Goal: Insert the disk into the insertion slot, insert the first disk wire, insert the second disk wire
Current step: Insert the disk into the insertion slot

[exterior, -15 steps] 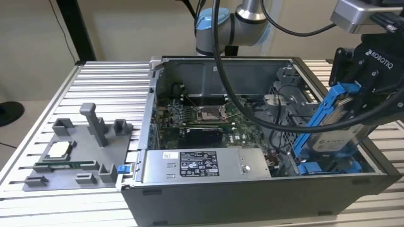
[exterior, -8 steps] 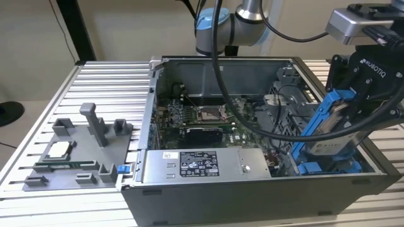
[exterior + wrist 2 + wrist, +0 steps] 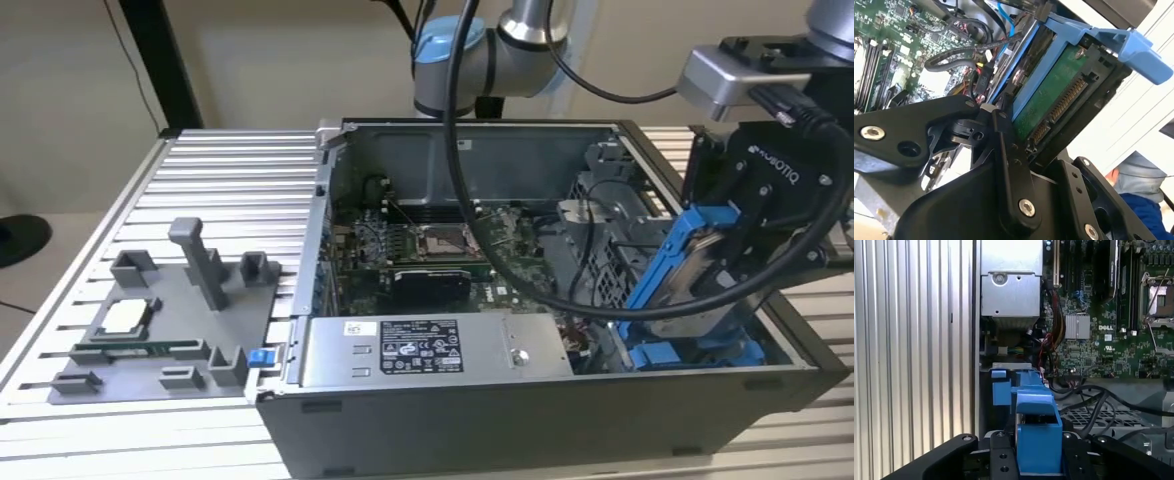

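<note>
A ribbed aluminium table (image 3: 200, 190) is carrying the whole set-up, with a plain pale wall standing behind it. An open computer case (image 3: 534, 410) is lying on the table with its open side facing up. A grey fixture plate (image 3: 147, 340) is sitting close beside it, toward the exterior view's left. The arm (image 3: 461, 50) is rising behind the case.

Inside the case, the motherboard (image 3: 441, 245) is occupying the middle. The grey power supply box (image 3: 427, 350) is lying along the near wall. Black cables (image 3: 534, 270) are looping across the interior, passing just beside the disk on the exterior view's left. The case wall is closing in on the other side.

The gripper (image 3: 731, 262) is hanging over the end of the case at the exterior view's right. It is pinching the disk (image 3: 683, 262) by its blue carrier. The disk's long axis is tilting steeply, its lower end pointing down toward the insertion slot (image 3: 701, 352). Whether that end is touching the slot's blue rails cannot be told.

In the second wrist view, the disk (image 3: 1054, 100) is showing its green board, with the connector edge lying just beside the fingers (image 3: 1009, 165).
</note>
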Available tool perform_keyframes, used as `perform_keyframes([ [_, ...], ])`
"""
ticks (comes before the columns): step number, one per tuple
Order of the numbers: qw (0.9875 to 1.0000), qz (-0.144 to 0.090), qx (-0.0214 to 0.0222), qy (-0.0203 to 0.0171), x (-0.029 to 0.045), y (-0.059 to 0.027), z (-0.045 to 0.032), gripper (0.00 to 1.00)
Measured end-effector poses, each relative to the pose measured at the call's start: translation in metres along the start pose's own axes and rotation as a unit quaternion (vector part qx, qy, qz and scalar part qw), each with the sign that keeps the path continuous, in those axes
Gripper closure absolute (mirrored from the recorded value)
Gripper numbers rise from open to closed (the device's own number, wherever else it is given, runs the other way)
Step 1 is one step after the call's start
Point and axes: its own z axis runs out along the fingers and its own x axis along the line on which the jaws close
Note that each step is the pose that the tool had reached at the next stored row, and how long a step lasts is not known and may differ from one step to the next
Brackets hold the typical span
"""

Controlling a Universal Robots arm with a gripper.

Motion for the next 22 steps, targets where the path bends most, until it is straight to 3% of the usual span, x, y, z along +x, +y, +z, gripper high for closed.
perform_keyframes([
  [6, 1.0000, 0.000, 0.0000, 0.0000, 0.0003, -0.0004, 0.0107, 1.00],
  [17, 1.0000, -0.001, 0.0000, 0.0001, 0.0002, -0.0005, 0.0109, 1.00],
  [18, 1.0000, -0.001, 0.0000, 0.0001, 0.0002, -0.0004, 0.0109, 0.00],
  [22, 1.0000, -0.001, 0.0000, 0.0001, 0.0002, -0.0004, 0.0109, 0.00],
])
